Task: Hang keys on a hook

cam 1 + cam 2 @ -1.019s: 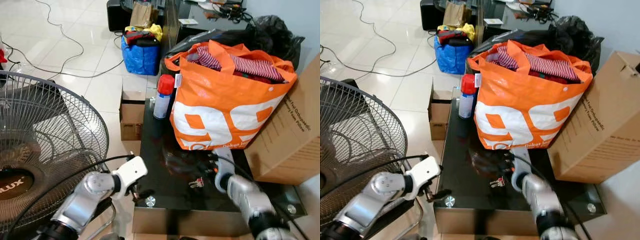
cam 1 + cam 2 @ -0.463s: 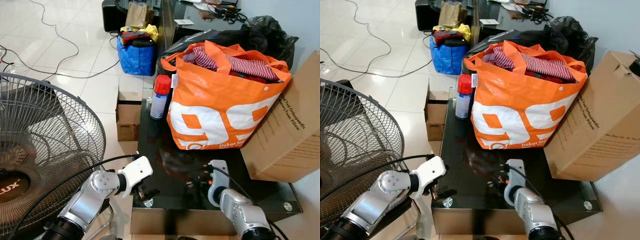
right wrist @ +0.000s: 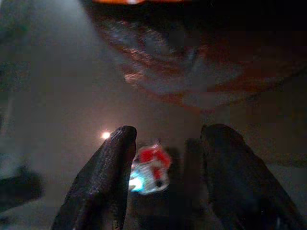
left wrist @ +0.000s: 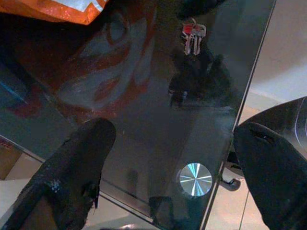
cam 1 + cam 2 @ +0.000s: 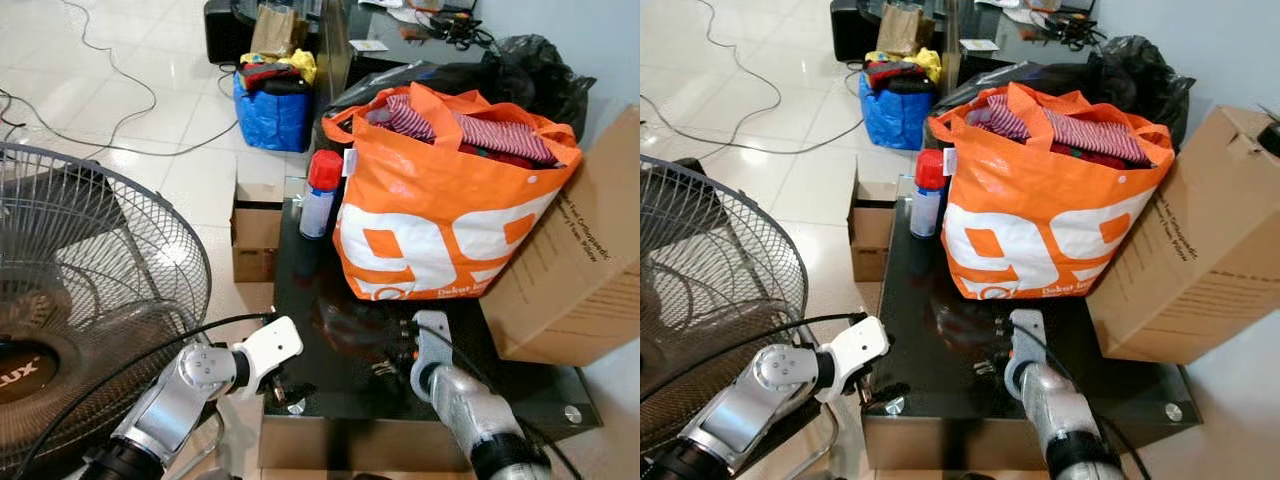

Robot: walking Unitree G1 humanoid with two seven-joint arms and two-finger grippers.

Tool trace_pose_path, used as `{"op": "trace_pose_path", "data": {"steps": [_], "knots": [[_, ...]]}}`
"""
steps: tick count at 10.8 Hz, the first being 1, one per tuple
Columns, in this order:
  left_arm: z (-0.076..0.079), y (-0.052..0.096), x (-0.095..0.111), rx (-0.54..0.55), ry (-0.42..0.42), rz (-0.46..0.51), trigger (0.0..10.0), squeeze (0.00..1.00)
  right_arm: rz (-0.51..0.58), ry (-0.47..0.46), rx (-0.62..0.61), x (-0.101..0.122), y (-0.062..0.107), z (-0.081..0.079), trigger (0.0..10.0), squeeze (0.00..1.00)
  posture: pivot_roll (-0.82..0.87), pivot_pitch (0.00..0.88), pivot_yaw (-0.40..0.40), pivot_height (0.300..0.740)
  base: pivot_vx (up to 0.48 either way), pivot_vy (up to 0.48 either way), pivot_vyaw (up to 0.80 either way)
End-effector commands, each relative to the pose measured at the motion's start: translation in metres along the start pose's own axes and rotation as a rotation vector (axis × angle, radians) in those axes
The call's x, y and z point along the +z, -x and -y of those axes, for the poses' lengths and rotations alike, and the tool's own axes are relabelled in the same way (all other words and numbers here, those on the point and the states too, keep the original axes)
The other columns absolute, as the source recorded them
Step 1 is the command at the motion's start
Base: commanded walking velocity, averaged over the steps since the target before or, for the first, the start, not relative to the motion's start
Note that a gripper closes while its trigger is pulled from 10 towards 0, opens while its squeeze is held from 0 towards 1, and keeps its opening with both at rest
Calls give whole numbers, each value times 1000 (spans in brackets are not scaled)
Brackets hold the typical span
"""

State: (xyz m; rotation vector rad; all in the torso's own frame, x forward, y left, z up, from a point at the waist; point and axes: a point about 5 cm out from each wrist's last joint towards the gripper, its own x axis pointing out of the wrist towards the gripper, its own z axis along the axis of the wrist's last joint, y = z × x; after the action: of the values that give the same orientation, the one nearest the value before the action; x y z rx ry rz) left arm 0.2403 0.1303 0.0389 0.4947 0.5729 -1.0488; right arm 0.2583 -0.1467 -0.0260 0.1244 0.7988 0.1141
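**Keys lying on worktop, right claw straddling them**

- Keys [image 3: 149, 168]: lying flat on the dark glass worktop [image 5: 330, 385], near its front edge, red tags showing. The right wrist view is showing them between the two open fingers [image 3: 103, 177], not yet gripped; the head views are giving only a small glint at [image 5: 385, 369].
- Right claw [image 5: 405, 345]: parted, holding nothing, now lower over the worktop than half a second ago.
- Left claw [image 4: 168, 167]: spread wide, empty, hovering at the worktop's front corner; its wrist view is showing the keys from afar and a round metal stud [image 4: 195, 173].
- Orange bag [image 5: 440, 200]: standing on the worktop behind the keys, holding striped clothes [image 5: 480, 125].
- Spray can [image 5: 318, 193]: standing upright beside the bag.
- Carton [image 5: 580, 260]: leaning against the bag's right side.
- Fan [image 5: 90, 300]: standing on the floor at left.
- Blue bag [image 5: 272, 95]: sitting on the floor beyond, stuffed with mixed items.
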Motion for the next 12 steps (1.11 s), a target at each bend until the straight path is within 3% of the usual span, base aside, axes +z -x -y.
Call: {"op": "trace_pose_path", "data": {"steps": [1, 5, 8, 10, 12], "knots": [[2, 0, 2, -4, -17, 1, 10000, 314, 2, 0, -55, 1, 0, 11, 10000, 0, 23, 0, -171, 740, 0, 0, 0], [3, -1, 2, 0, -11, 2, 10000, 318, -66, -107, -33, -9, -4, 14, 10000, 0, 22, 0, -177, 740, 0, 0, 0], [2, -1, 2, 2, -12, 2, 10000, 310, 4, -227, 17, -2, -5, 11, 10000, 0, 21, 0, -177, 740, 0, 0, 0], [2, -1, 3, 2, -13, 2, 10000, 314, 11, -217, 31, 0, -4, 13, 10000, 0, 20, 0, -177, 740, 0, 0, 0], [1, -1, 3, 3, -14, 3, 10000, 318, -16, -127, 41, -7, -2, 14, 10000, 0, 18, 0, -179, 740, 0, 0, 0]]}}
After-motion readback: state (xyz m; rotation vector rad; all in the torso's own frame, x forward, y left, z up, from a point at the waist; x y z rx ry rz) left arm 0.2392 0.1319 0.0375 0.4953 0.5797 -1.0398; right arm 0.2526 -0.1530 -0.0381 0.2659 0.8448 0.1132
